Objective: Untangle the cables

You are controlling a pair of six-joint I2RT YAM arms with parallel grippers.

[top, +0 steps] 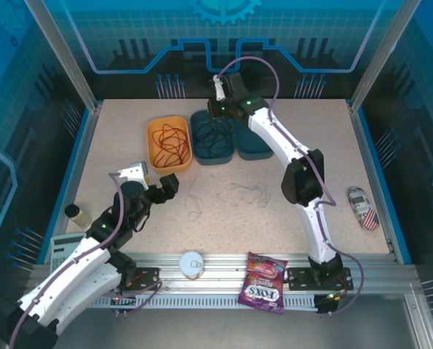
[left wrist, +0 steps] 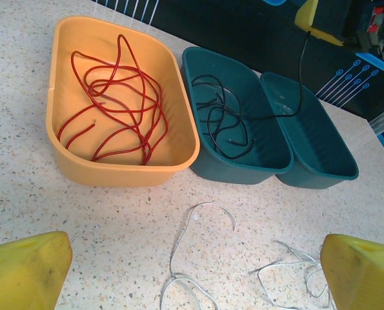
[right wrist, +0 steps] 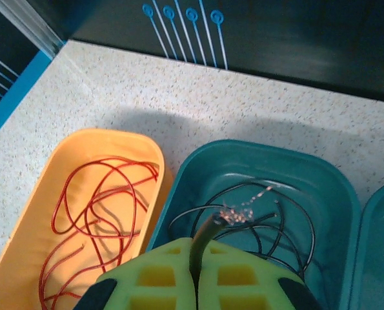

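Two yellow-green fingers [right wrist: 146, 278] of the right gripper [right wrist: 196, 255] are pressed tight together. They pinch the black cable [right wrist: 202, 234] close to its end, and a little tuft of bare copper strands sticks out at the tip. The gripper hangs above a teal tub [right wrist: 337, 187] at the far side of the table [top: 325, 131]. The cable drops from the fingers into that tub, where the other part of it lies in loose loops. The bottoms of the fingers are cut off by the picture edge.

The left gripper [left wrist: 195, 252] is spread wide and holds nothing. It hovers high above the table, a little to the left of the white cables [left wrist: 208, 205]. These thin pale wires lie in curls on the speckled table top and are hard to make out against it. Some run off the bottom of the picture.

The red cable [left wrist: 124, 97] lies curled in the orange tub [left wrist: 69, 165], just left of the teal tub. A second teal tub [left wrist: 327, 171] touches the first on its right.

At the near edge lies a purple sweet bag [top: 263, 280] that says "FOX'S". A small can [top: 363, 207] on the right has stripes, but its words are too small to read.
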